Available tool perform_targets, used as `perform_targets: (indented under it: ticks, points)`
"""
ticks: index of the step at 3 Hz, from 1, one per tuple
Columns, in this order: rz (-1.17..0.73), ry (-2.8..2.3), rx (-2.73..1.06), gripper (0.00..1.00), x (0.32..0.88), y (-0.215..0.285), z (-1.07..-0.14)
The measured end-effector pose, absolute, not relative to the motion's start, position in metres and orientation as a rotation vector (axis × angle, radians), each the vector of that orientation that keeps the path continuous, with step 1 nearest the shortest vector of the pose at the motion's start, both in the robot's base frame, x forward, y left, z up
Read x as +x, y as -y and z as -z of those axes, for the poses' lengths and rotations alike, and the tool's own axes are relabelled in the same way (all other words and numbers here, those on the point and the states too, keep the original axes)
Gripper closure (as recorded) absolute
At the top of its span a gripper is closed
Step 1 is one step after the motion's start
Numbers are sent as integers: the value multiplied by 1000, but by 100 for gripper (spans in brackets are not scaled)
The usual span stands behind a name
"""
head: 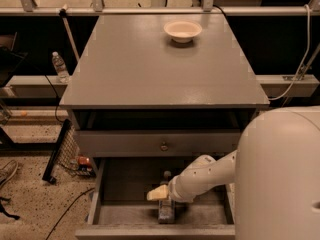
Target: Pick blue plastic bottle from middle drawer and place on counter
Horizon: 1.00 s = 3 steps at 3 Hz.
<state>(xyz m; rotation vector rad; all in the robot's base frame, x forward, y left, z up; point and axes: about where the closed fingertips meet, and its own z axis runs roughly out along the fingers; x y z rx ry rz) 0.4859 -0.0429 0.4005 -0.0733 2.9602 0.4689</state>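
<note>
The middle drawer (pixel 125 215) is pulled open at the bottom of the cabinet, its grey floor showing. The blue plastic bottle (pixel 166 213) sits near the drawer's front middle, partly covered by my gripper; its cap and lower body show. My gripper (pixel 161 196) is at the end of the white arm, down inside the drawer and directly over the bottle. The counter (pixel 150 69) is the grey cabinet top above.
A white bowl (pixel 182 30) sits at the back of the counter. The upper drawer front with a round knob (pixel 164 146) overhangs the open drawer. A clear water bottle (pixel 60 66) stands on a ledge at left. A black rack (pixel 57 151) leans by the cabinet.
</note>
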Motion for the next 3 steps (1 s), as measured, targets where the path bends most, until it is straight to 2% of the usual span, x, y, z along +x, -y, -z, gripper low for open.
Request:
perform_targets:
  ticks: [2, 3]
  points:
    - [-466, -2979, -40, 3, 498, 31, -369]
    - [-475, -2976, -21, 27, 500, 30, -365]
